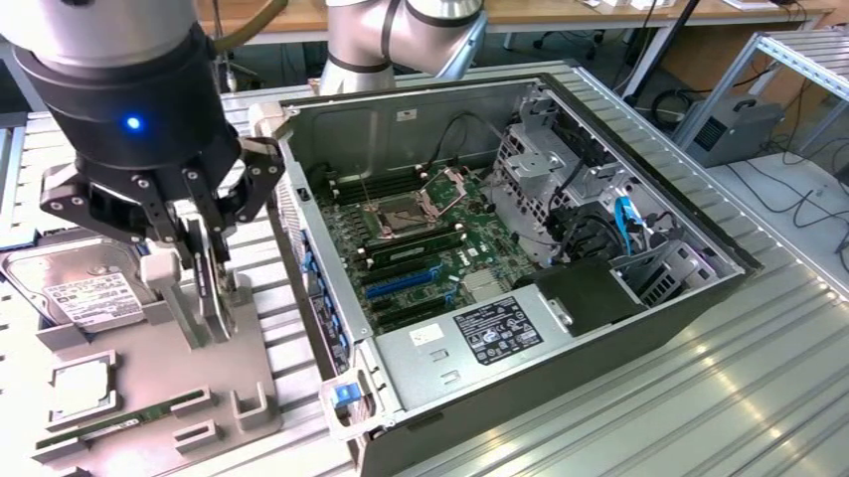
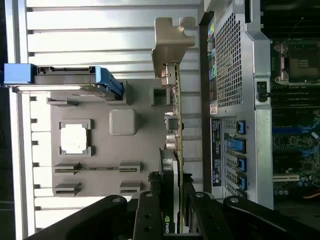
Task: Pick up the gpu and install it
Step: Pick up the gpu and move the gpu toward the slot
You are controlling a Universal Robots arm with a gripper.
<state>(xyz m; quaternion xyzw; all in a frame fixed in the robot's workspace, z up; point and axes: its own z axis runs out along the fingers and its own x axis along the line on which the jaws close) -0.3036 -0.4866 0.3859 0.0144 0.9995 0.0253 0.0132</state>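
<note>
The gpu [image 1: 209, 303] hangs on edge in my gripper above the grey fixture tray [image 1: 146, 397], at the exterior view's left beside the open computer case [image 1: 438, 388]. In the wrist view the gpu [image 2: 172, 145] is edge-on, its dark board running away from me to the silver bracket [image 2: 172, 40] at the far end. My gripper [image 1: 202, 283] holds it from above. The black fingers [image 2: 149, 212] press against both faces of the card, so the gripper [image 2: 171, 207] is shut on it. The card has left its slot.
On the tray lie a silver hard drive [image 1: 80, 288], a CPU [image 1: 83, 388] and a RAM stick [image 1: 119, 422]. The case lies open with the motherboard [image 1: 412, 238] and blue expansion slots [image 1: 398, 283] exposed. Its wall [image 2: 240, 100] stands close beside the card. Everything sits on a ribbed metal table [image 1: 690, 397].
</note>
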